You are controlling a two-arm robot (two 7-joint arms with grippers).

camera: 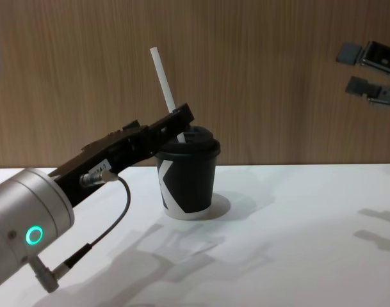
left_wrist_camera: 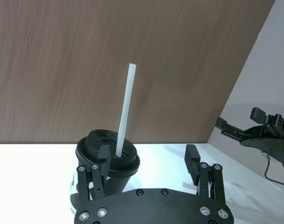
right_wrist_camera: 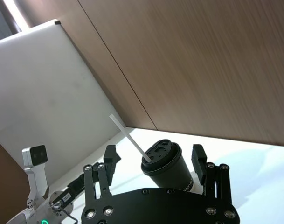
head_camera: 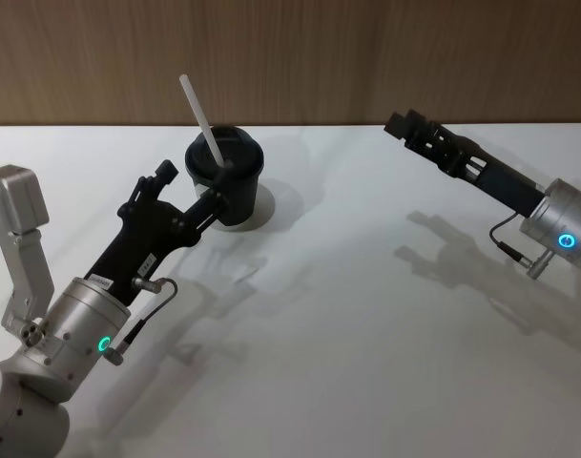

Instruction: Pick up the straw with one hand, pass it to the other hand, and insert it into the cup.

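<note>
I see left gripper at cup, jaws wide, straw inserted, tilted; right gripper raised, jaws wide; white bench, wood wall.

White angular "K"-like mark on the cup.

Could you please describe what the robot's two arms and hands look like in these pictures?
Both match: a fat silver cylindrical wrist with a glowing ring and a thin black cable, then a slim black body studded with silver screws, ending in two black fingers. The left hand carries a small white label; a silver bracket sits behind it. The right hand looks the same.
</note>
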